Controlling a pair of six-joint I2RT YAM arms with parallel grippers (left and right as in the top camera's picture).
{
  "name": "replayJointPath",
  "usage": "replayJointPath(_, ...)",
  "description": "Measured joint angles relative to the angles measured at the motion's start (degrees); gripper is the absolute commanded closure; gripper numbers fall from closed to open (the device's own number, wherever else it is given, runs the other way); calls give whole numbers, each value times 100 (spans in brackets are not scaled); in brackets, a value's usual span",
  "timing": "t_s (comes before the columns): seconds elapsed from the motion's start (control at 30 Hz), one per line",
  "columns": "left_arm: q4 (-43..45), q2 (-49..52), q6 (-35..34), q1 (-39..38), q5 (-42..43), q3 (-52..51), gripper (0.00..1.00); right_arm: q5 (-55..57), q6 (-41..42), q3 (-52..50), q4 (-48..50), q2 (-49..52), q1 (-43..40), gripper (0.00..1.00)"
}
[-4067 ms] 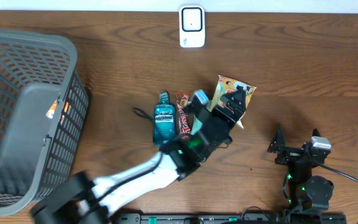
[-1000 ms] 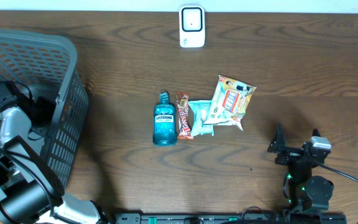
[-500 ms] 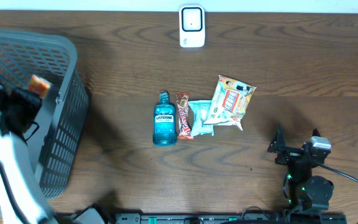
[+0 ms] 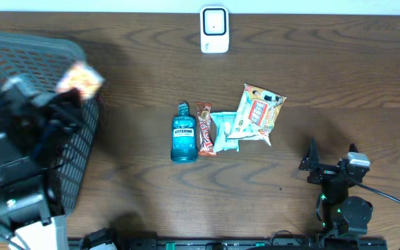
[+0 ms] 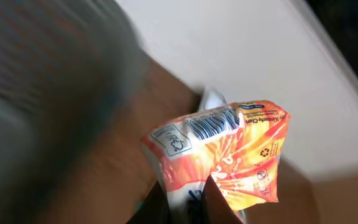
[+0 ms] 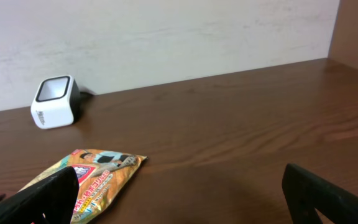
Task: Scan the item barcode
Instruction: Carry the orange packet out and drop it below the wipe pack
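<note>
Shop checkout mock-up: barcode scanner [image 4: 214,29], basket [image 4: 19,62], groceries [image 4: 228,125].

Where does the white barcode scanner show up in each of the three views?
Overhead: scanner at top centre, by the table's far edge.
Left wrist: partly in it, a white blur just behind the orange tissue packet at lower centre.
Right wrist: scanner at left, against the wall.
Shared landmark: the yellow snack bag near it.

The orange packet [image 4: 80,79] is blurred at upper left overhead; the basket [image 5: 36,93] is a grey smear in the left wrist view.
</note>
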Motion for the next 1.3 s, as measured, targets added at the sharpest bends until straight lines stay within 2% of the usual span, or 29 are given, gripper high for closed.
replayJointPath(0.17,142,352,92,-1668,-229,-387,93,2,0,0,0,0,2,1)
replayJointPath(0.4,949,1480,109,-3954,-697,-811,93,2,0,0,-2,0,2,1)
replayJointPath(0.63,1773,2997,107,-5582,-778,-822,93,2,2,0,0,0,0,1)
replayJointPath(0.8,2310,4048,17,-6089,-892,-822,93,2,2,0,0,0,2,1)
replayJointPath(0.97,2312,4734,-367,-6177,-951,-822,92,0,2,0,0,0,0,1)
replayJointPath(1.07,2295,4883,-511,-6177,-975,-824,87,2,2,0,0,0,0,1)
replayJointPath(1.3,2317,4883,-629,-6177,-1038,-824,85,2,0,0,0,0,2,1)
